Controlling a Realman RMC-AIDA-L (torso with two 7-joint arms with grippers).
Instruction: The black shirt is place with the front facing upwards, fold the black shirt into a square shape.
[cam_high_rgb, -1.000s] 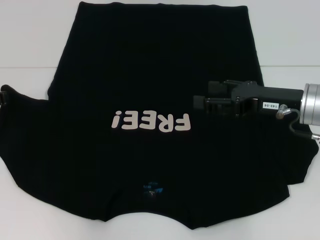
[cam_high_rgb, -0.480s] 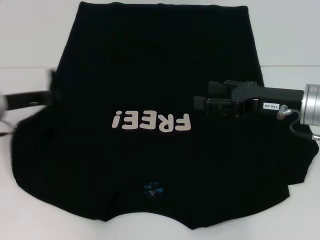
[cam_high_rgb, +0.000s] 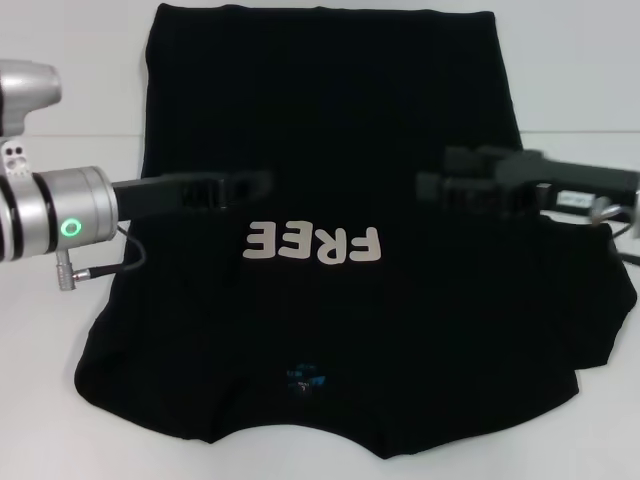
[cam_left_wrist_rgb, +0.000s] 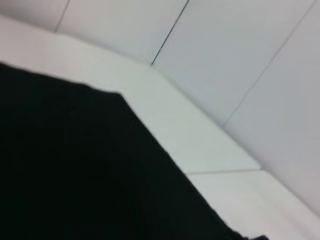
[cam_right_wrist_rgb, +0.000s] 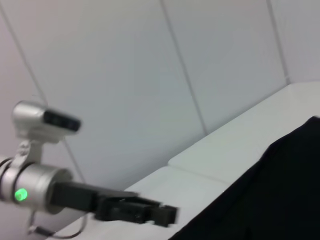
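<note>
Item: black shirt (cam_high_rgb: 330, 120), spread flat mid-frame on the white worktop (cam_high_rgb: 70, 80), its left sleeve folded inward. Soft, limp, light cloth; I judge edges and corners the best hold.
Writing: "FREE" (cam_high_rgb: 313, 242), inverted; small bluish neck label (cam_high_rgb: 303, 379), unreadable.
My left tool (cam_high_rgb: 235, 188) and right tool (cam_high_rgb: 445, 185) are over the chest; the right is fully open; whether the left is spread or pressed together I cannot tell.

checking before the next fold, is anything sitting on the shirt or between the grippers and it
Nothing visible does. The black shirt carries no other object; the left gripper and right gripper sit directly over its chest.
</note>
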